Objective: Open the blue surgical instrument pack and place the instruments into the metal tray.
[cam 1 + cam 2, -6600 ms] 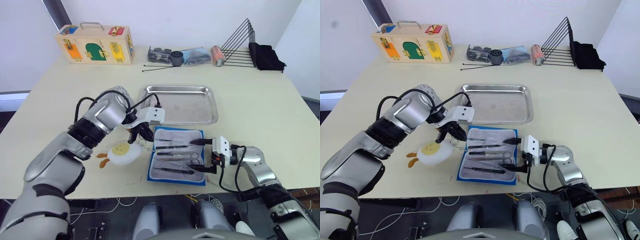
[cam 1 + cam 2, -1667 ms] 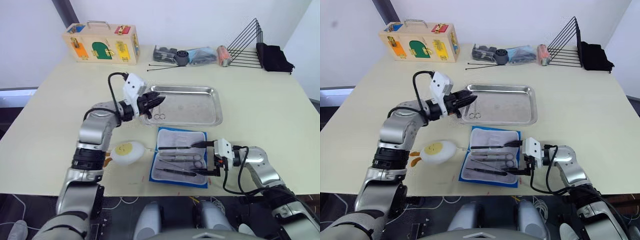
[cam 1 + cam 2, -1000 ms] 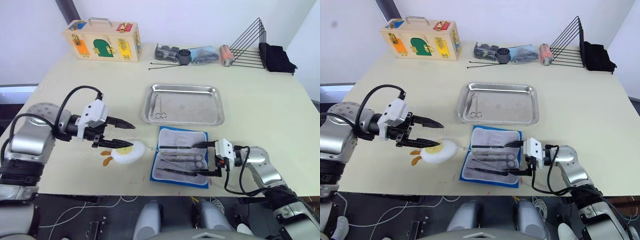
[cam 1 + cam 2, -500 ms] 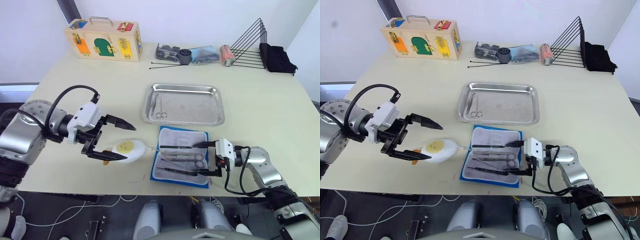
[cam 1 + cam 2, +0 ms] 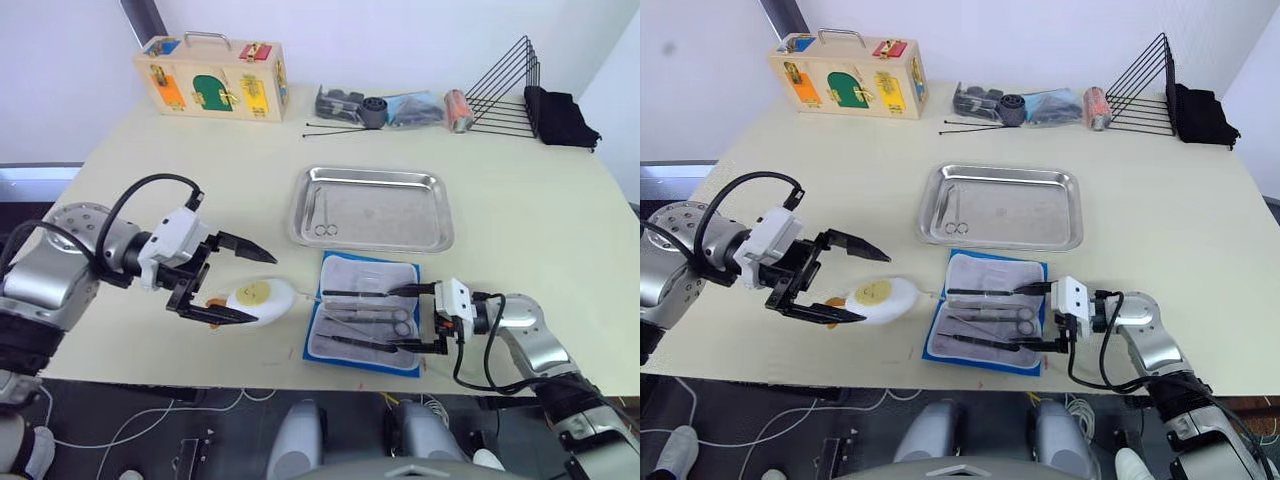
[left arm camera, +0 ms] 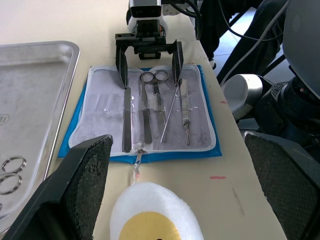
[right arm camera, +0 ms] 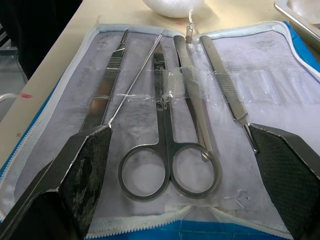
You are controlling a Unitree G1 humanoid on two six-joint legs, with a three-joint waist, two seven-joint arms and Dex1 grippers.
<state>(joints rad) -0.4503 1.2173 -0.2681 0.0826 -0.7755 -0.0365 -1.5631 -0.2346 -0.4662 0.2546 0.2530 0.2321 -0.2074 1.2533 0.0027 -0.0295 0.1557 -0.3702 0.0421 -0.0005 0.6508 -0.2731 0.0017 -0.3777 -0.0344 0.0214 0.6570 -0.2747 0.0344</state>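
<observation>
The blue surgical instrument pack (image 5: 365, 275) lies open near the table's front edge, grey-white lining up. Several thin metal instruments (image 7: 167, 150) sit side by side under its clear pockets: ring-handled scissors and straight tools. My right gripper (image 5: 392, 318) is open at the pack's right edge, one finger over each outer tool and gripping nothing. Behind the pack is the metal tray (image 5: 372, 174), with one pair of scissors (image 5: 322, 213) at its left end. My left gripper (image 5: 265, 288) hovers wide open left of the pack and holds nothing.
A white egg-shaped toy (image 5: 258, 297) lies between my left fingertips, just left of the pack. Along the back edge are a wooden latch box (image 5: 212, 78), long black sticks (image 5: 335, 128), small clutter (image 5: 390, 107), a black wire rack (image 5: 505, 85) and black cloth (image 5: 562, 115).
My left gripper, drawn back from the tray to the egg toy, has spread its fingers wider. The scissors are now in the tray. The right gripper has not moved.
</observation>
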